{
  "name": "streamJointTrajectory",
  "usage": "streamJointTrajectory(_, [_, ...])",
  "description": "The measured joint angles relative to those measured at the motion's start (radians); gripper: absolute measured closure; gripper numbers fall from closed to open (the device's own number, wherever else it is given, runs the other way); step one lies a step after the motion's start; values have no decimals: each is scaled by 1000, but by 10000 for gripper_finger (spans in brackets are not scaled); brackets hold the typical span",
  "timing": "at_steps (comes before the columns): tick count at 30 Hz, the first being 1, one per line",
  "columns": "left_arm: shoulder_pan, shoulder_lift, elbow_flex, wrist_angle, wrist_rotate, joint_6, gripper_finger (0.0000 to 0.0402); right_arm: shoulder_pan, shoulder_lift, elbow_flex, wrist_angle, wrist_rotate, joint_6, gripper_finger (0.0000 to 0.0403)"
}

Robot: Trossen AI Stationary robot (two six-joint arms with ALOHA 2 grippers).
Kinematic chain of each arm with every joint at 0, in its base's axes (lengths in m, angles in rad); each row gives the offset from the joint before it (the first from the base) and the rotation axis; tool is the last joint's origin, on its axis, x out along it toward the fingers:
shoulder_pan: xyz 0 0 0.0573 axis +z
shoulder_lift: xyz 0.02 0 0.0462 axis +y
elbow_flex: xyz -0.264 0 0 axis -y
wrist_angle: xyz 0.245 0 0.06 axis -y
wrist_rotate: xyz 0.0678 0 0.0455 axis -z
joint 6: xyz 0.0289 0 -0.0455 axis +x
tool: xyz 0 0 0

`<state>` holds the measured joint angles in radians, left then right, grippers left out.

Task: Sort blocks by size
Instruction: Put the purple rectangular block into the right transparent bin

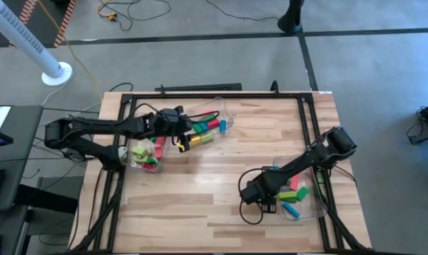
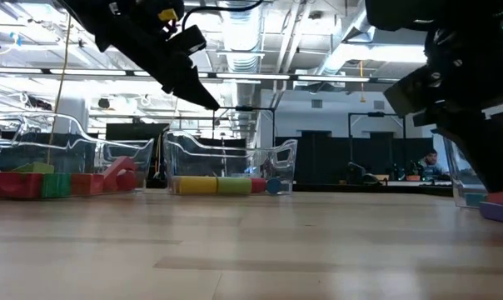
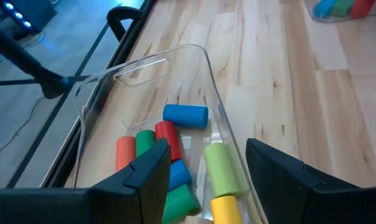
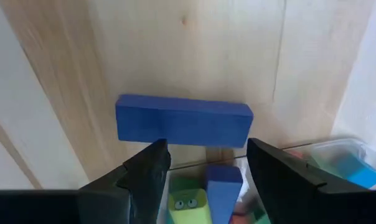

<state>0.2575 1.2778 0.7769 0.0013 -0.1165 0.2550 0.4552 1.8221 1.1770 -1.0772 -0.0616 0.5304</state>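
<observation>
My left gripper (image 1: 188, 136) (image 3: 206, 163) is open and empty above a clear bin (image 1: 224, 113) at the far left. Cylinder blocks lie on the bin's floor: blue (image 3: 185, 115), red (image 3: 168, 140), orange (image 3: 124, 152), light green (image 3: 222, 168) and yellow (image 3: 225, 208). My right gripper (image 1: 251, 193) (image 4: 206, 158) is open and empty at the left edge of a second clear bin (image 1: 306, 202), which holds green, blue and red blocks. A blue bar (image 4: 183, 121) lies flat on the wood just ahead of its fingers. A blue block (image 4: 222, 186) and a green block (image 4: 188, 202) lie below them.
A third clear bin (image 1: 147, 157) near the table's left edge holds red, green and yellow blocks (image 2: 56, 182). A black frame (image 1: 200, 91) runs along the table's far and side edges. The wood between the two arms (image 1: 200, 191) is bare.
</observation>
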Motion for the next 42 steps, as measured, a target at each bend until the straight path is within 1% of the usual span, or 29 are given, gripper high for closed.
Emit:
streamJointTrajectory(9, [-41,0,0,-2,0,10,200,-20,0,-4,45,0,0,148])
streamJointTrajectory(18, [-87,0,0,-2,-2,10,200,-20,1,-5,41,0,1,148])
streamJointTrajectory(26, [-123,-2,0,-5,-10,11,200,-19,91,12,24,-29,-30,148])
streamJointTrajectory(29, [-141,-2,0,-5,-27,13,200,-19,92,27,26,-28,-30,148])
streamJointTrajectory(31, [-148,-11,0,-12,-31,18,200,-20,89,50,33,-6,-31,148])
streamJointTrajectory(37, [-167,-37,-2,3,-35,17,200,-28,90,137,122,140,-90,148])
streamJointTrajectory(39, [-172,-53,-1,-6,-36,16,200,-37,90,157,158,147,-118,148])
streamJointTrajectory(42, [-185,-56,0,-9,-35,13,200,-51,90,197,145,178,-137,148])
